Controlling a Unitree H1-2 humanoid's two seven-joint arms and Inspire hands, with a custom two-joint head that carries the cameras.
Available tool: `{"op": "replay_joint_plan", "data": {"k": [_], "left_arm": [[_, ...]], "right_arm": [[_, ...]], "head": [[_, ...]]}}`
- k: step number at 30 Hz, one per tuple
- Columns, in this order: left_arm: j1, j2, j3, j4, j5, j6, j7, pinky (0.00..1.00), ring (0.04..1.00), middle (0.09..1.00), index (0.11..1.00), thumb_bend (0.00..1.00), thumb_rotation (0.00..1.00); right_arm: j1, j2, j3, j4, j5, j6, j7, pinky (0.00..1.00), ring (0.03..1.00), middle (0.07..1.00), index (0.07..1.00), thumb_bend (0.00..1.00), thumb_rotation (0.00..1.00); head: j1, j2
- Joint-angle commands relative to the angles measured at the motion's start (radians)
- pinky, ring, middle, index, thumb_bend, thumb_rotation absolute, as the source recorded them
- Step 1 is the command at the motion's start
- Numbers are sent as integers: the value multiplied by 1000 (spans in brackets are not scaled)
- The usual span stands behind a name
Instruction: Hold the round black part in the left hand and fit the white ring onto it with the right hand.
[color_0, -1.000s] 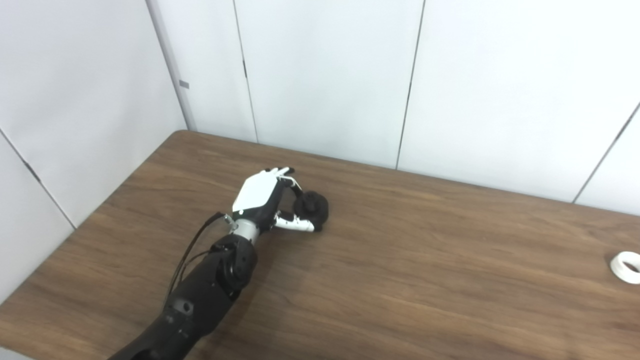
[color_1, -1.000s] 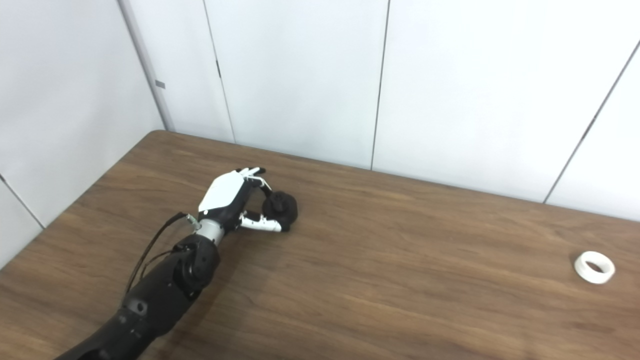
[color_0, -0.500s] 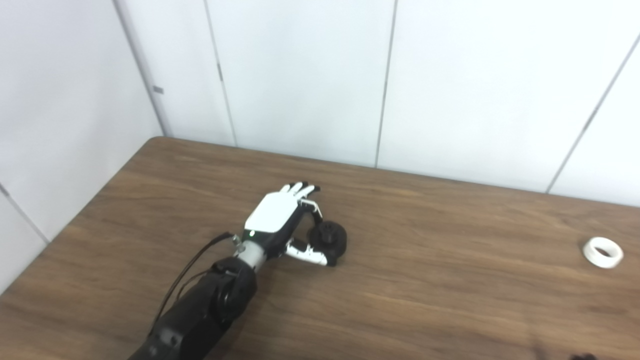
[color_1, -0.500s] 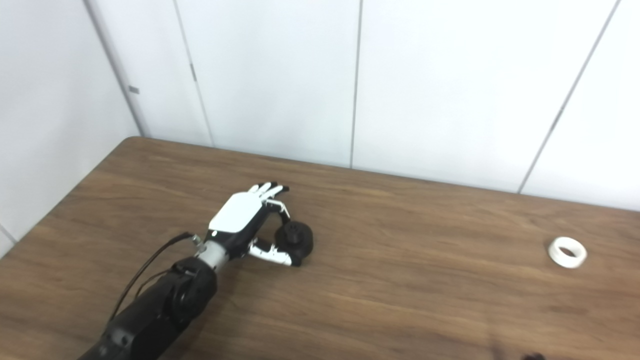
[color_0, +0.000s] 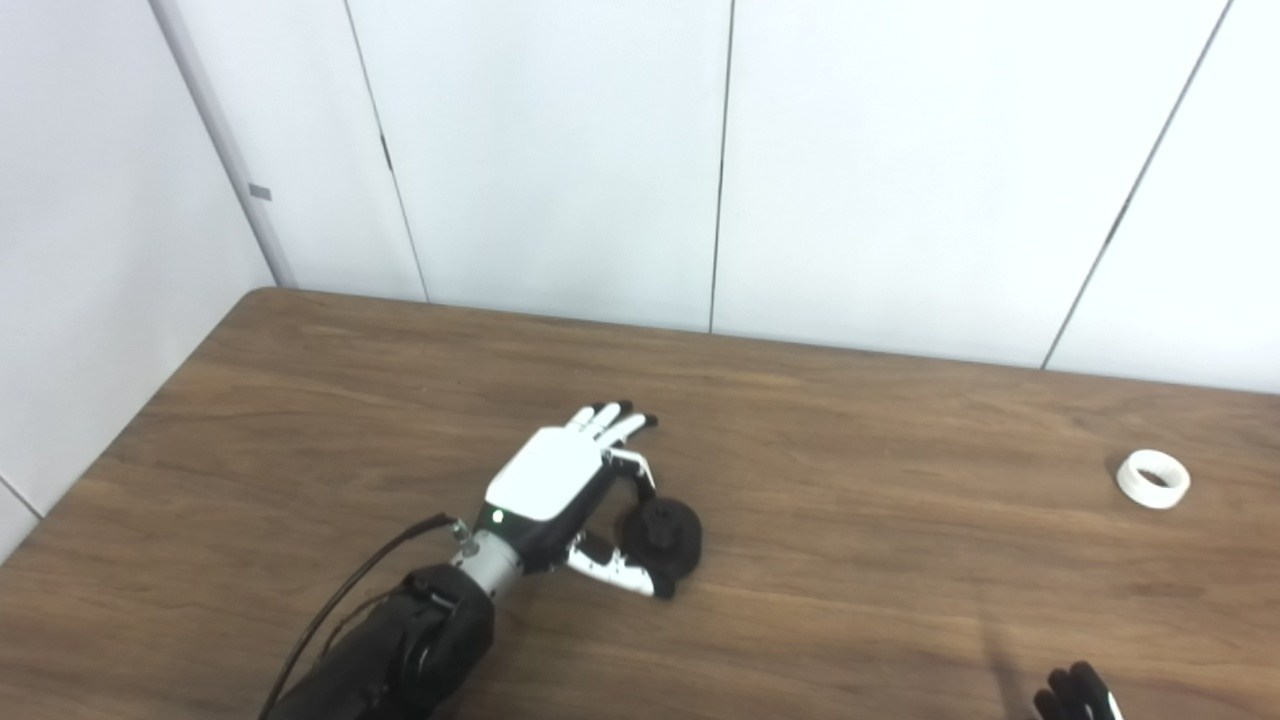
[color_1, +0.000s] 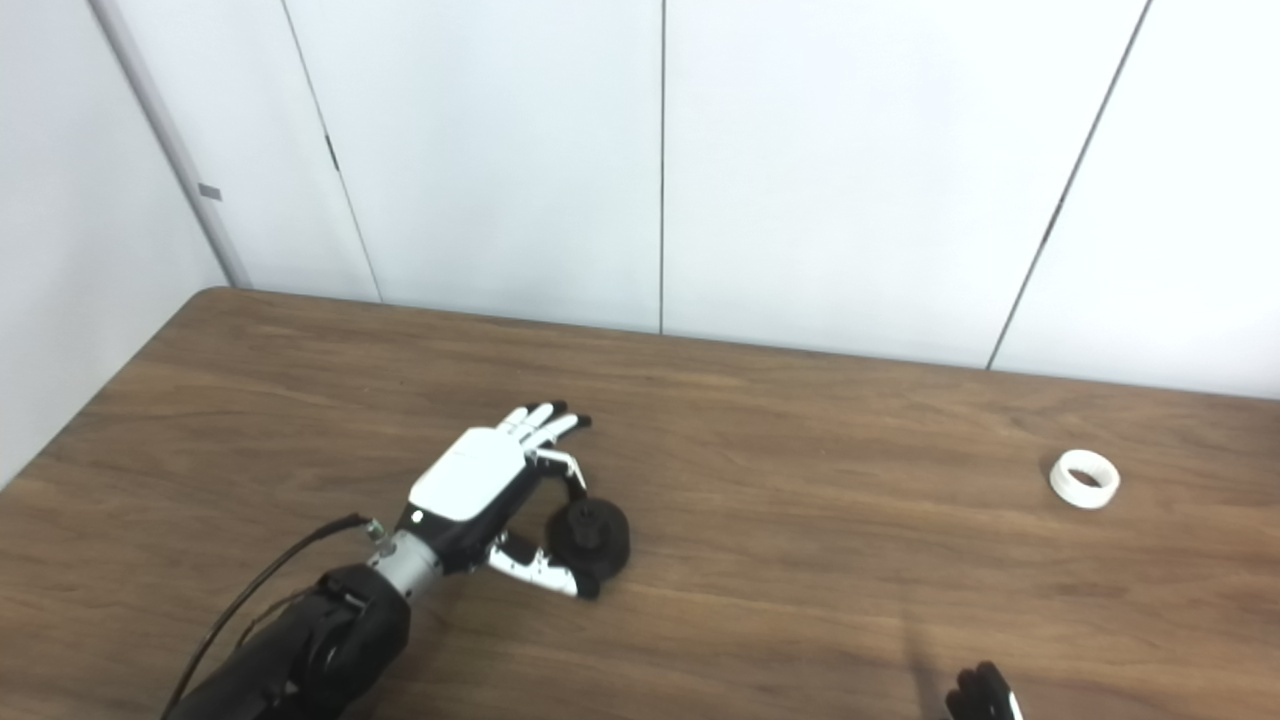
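Note:
The round black part (color_0: 668, 532) sits left of the table's middle, pinched between the thumb and one bent finger of my left hand (color_0: 560, 475). The hand's other fingers stretch out straight past it, and its white back faces up. The white ring (color_0: 1153, 478) lies flat on the wood far to the right, with nothing near it. Only the dark fingertips of my right hand (color_0: 1078, 698) poke in at the bottom right edge, well short of the ring. The rest of that hand is out of view.
The brown wooden table (color_0: 850, 600) fills the lower picture; its left edge and far left corner (color_0: 255, 292) are in sight. White wall panels (color_0: 560, 150) stand close behind the back edge. A black cable (color_0: 340, 600) runs along my left forearm.
The camera has swung to the right, so the table, wall and ring have slid left. My left hand keeps its pinch on the black part. The right hand's fingertips have come in at the bottom edge.

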Motion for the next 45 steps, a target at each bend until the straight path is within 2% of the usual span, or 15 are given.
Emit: {"op": "replay_joint_plan", "data": {"k": [1,5,8,11,13,17,20,22,24,26,29,36,38,42,45], "left_arm": [[17,22,-20,-22,29,-41,-43,1000,997,946,477,514,50],[41,25,-35,-60,30,-76,-78,1000,1000,953,478,514,50],[53,24,-35,-78,24,-99,-95,1000,997,945,478,515,50],[59,24,-34,-78,22,-131,-102,1000,1000,952,478,515,50],[60,25,-34,-77,18,-144,-108,1000,1000,954,478,515,50],[61,25,-31,-60,22,-177,-101,1000,1000,951,478,514,50],[58,27,-26,-45,14,-196,-102,1000,1000,954,478,514,51],[57,30,-20,-33,7,-214,-99,1000,1000,954,478,514,51],[56,36,-14,-21,0,-232,-98,1000,1000,955,478,514,51],[56,41,-6,-11,-6,-247,-98,1000,1000,956,478,514,50],[54,51,7,8,-13,-275,-93,1000,1000,956,477,514,49],[38,69,39,57,-38,-336,-93,1000,1000,956,476,514,48],[33,75,47,69,-50,-353,-95,1000,1000,959,477,514,47],[24,85,59,92,-74,-383,-96,1000,1000,959,477,513,46],[17,91,59,101,-83,-389,-99,1000,1000,964,478,512,47]], "right_arm": [[-6,7,3,-34,-8,-4,-4,993,1000,1000,983,749,819],[-8,25,2,-51,-9,3,-26,971,1000,1000,978,772,803],[-15,41,-8,-69,-31,14,-59,927,990,994,972,740,823],[-23,46,-30,-110,-69,54,-102,911,986,989,969,740,863],[-33,43,-52,-144,-73,97,-130,896,983,985,968,724,849],[-74,22,-126,-203,-126,178,-190,918,999,996,973,704,815],[-123,-2,-194,-223,-160,222,-232,905,992,995,960,613,759],[-160,-8,-232,-240,-200,280,-262,909,985,986,946,637,732],[-211,-25,-269,-239,-310,348,-298,905,976,974,935,671,735],[-251,-44,-289,-237,-413,407,-316,858,952,956,923,657,766],[-307,-75,-309,-229,-521,486,-318,829,924,935,920,601,755],[-396,-131,-300,-204,-704,585,-300,772,912,959,948,639,729],[-423,-151,-294,-189,-765,612,-297,771,918,963,946,669,693],[-475,-203,-279,-160,-886,675,-261,790,942,979,953,714,660],[-505,-240,-274,-124,-1034,706,-177,766,973,998,966,773,723]], "head": [[-5,2],[-45,11],[-78,18],[-117,24],[-150,28],[-197,28],[-243,26],[-283,22],[-355,16],[-395,13],[-475,6],[-629,4],[-664,10],[-728,19],[-748,21]]}}
